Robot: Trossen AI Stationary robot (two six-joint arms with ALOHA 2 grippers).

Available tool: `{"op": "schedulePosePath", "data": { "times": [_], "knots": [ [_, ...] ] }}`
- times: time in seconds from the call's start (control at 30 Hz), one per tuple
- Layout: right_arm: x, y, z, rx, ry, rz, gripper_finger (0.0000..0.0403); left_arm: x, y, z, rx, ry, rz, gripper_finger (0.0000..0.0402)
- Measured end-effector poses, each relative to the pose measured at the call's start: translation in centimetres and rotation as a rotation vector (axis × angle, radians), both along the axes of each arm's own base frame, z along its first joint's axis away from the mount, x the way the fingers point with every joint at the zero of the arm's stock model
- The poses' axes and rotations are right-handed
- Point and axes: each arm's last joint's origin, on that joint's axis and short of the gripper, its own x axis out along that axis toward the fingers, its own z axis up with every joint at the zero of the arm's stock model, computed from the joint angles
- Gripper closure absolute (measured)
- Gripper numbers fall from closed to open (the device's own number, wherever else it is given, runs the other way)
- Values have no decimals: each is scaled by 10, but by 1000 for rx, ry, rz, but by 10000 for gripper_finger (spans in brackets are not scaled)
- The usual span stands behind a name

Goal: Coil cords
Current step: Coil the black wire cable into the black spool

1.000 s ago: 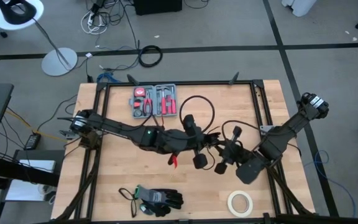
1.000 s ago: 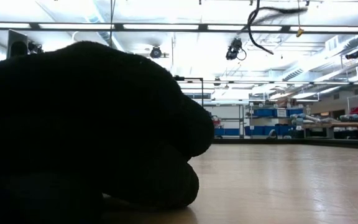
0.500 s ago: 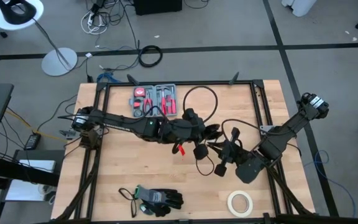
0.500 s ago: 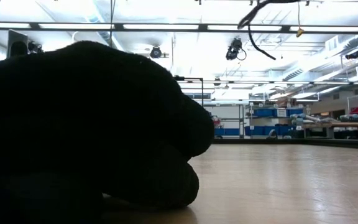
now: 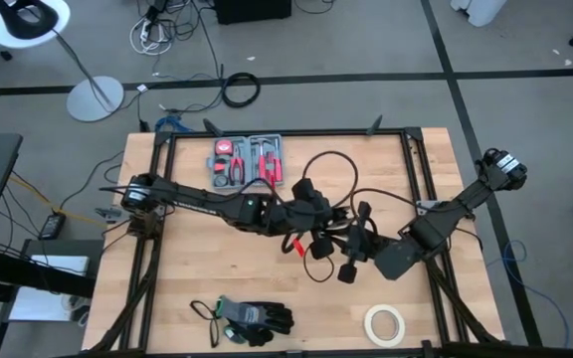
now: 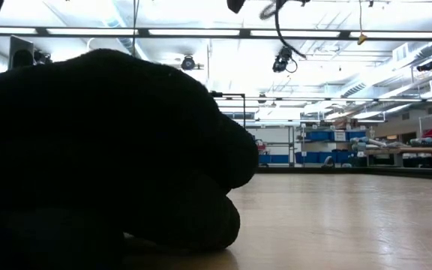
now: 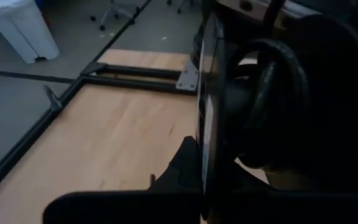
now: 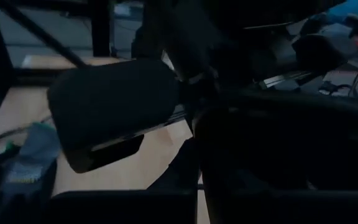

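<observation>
thin black cord (image 5: 338,169), loose open loops, lifted over mid-table, one loop arching toward the table's far edge

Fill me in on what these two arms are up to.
Both arms meet over the middle of the table, working one thin black cord. The left gripper and right gripper are both shut on it, with loose loops arching toward the tool kit. It is not yet coiled.
</observation>
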Motion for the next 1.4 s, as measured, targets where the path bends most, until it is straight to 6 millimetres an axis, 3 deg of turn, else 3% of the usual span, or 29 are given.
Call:
{"op": "schedulePosePath", "data": {
  "times": [0.23,0.67,1.13,1.4],
  "knots": [
    [1,-12,-13,60,136,26,389,6,-5,-8,90,6,-3,402],
    [-6,-7,-22,82,214,39,289,16,-11,-15,300,0,22,402],
    [-40,5,-35,208,358,-12,288,12,-19,-5,690,110,132,402],
    [-55,-8,-42,198,453,-149,288,10,-19,-4,846,221,169,402]
  ]
}}
